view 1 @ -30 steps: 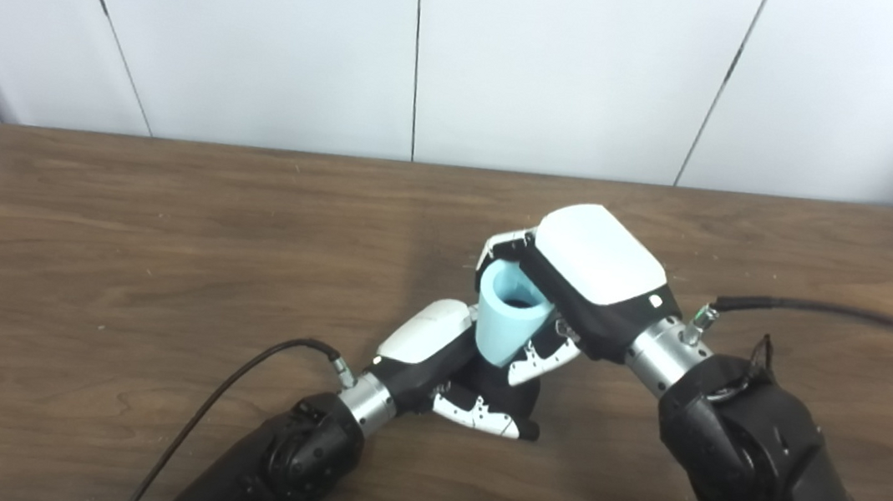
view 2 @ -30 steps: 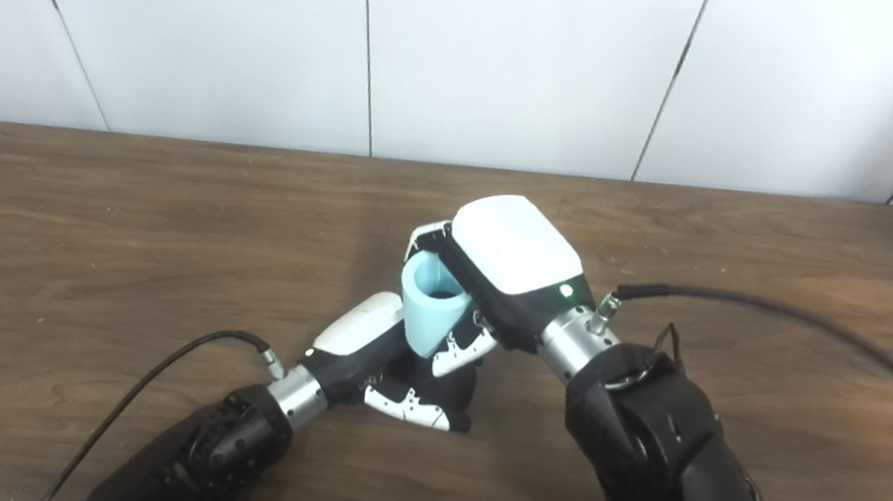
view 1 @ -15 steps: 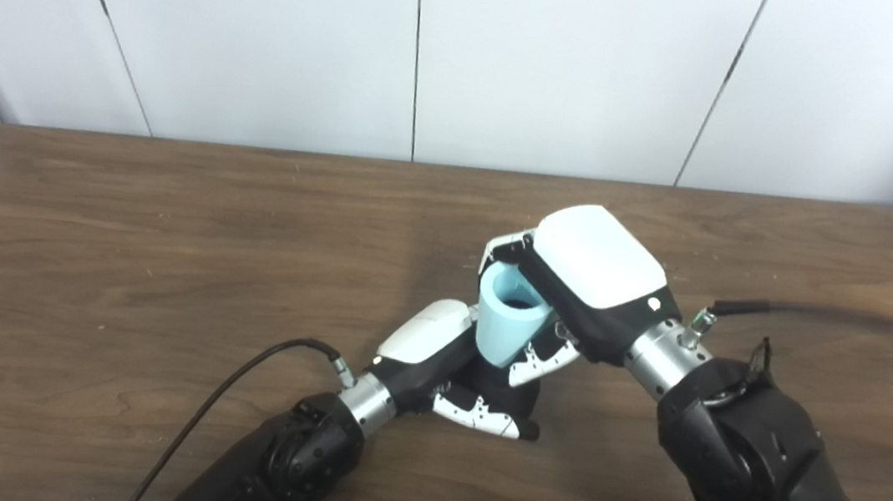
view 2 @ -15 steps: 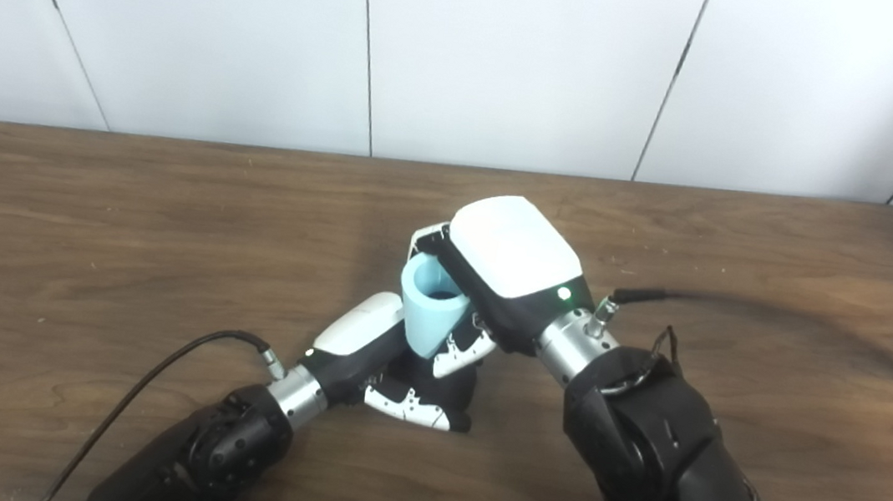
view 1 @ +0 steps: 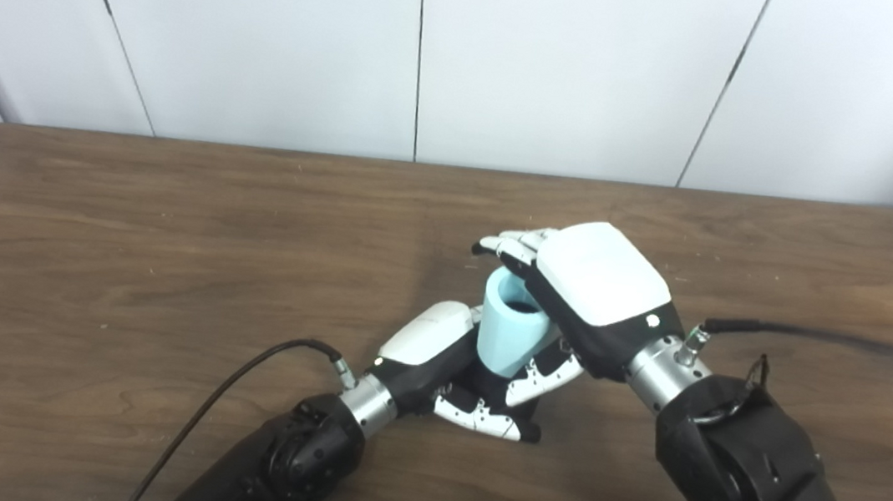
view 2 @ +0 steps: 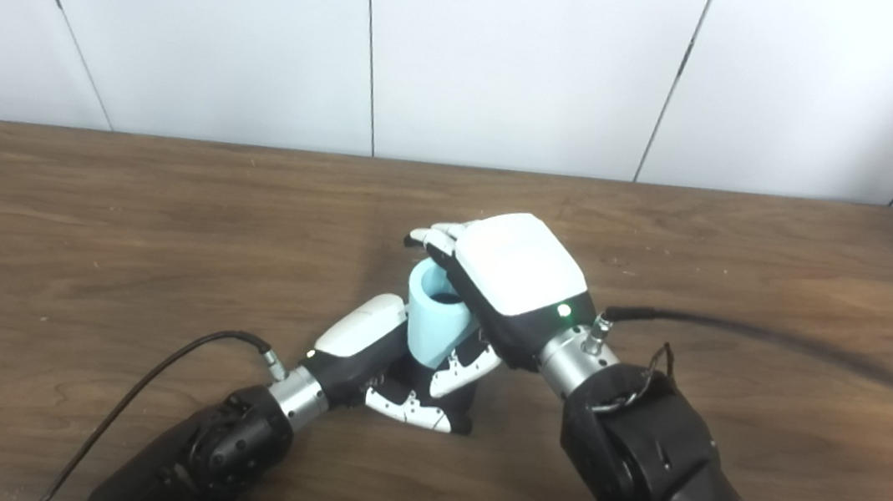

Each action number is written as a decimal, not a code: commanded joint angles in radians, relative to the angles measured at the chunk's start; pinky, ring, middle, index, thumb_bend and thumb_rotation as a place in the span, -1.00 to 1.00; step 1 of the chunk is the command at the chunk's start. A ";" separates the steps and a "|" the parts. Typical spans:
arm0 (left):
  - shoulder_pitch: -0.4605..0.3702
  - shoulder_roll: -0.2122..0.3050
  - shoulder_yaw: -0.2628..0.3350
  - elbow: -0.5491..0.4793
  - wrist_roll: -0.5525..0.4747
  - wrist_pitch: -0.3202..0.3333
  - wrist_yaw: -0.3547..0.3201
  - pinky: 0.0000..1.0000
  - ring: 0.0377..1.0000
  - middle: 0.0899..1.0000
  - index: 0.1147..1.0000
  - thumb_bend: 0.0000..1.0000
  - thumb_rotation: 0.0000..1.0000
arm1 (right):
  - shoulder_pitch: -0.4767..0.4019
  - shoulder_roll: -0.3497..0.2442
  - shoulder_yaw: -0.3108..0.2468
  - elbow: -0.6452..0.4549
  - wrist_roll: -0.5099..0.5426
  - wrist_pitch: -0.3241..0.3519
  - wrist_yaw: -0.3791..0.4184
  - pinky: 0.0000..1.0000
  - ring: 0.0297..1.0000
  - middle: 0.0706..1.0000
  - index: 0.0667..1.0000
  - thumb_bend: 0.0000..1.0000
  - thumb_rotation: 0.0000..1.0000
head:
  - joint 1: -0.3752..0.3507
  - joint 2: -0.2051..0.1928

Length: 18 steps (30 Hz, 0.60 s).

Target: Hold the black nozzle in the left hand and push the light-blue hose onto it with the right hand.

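The light-blue hose (view 1: 510,338) stands nearly upright at the table's middle, its open end facing up. Its lower end sits in my left hand (view 1: 442,359), which is shut low over the table on the black nozzle (view 1: 492,383); the nozzle is mostly hidden by fingers and hose. My right hand (view 1: 598,289) lies over the hose's top on the right side. Its fingers (view 1: 507,247) stretch out flat past the rim and no longer wrap the hose. Its thumb (view 1: 546,373) rests beside the hose's lower right.
The brown wooden table (view 1: 119,247) runs back to a white panelled wall. A black cable (view 1: 229,390) trails from my left wrist toward the front edge. Another cable (view 1: 840,337) runs right from my right wrist.
My right hand's fingers have uncurled from around the hose and now reach flat over its top. The hose has dropped a little and stands straighter. The left hand has stayed put.
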<state>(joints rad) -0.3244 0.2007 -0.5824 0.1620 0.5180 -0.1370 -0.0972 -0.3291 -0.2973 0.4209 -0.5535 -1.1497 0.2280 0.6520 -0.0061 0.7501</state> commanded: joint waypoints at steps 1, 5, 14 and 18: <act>0.091 0.053 -0.045 0.068 0.031 0.102 -0.148 0.63 0.68 0.36 -0.13 0.14 -0.13 | 0.068 -0.024 0.025 0.054 -0.004 0.000 0.149 0.60 0.64 0.68 0.65 0.68 -0.27 | -0.001 0.000; 0.090 0.052 -0.047 0.071 0.033 0.102 -0.148 0.63 0.68 0.36 -0.13 0.14 -0.13 | 0.067 -0.023 0.025 0.054 -0.005 0.000 0.147 0.58 0.63 0.67 0.63 0.68 -0.26 | 0.001 0.000; 0.090 0.050 -0.046 0.070 0.032 0.106 -0.149 0.63 0.68 0.36 -0.14 0.14 -0.13 | 0.069 -0.013 0.021 0.039 0.002 0.003 0.141 0.57 0.62 0.67 0.63 0.69 -0.26 | 0.001 0.001; 0.090 0.051 -0.046 0.067 0.031 0.108 -0.151 0.63 0.68 0.36 -0.15 0.15 -0.11 | 0.084 -0.007 0.006 0.028 0.041 -0.009 0.081 0.58 0.65 0.71 0.69 0.68 -0.29 | 0.001 0.001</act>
<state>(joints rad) -0.3245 0.2006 -0.5826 0.1614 0.5183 -0.1369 -0.0972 -0.3173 -0.2887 0.4106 -0.5605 -1.1371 0.2275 0.6505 -0.0046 0.7501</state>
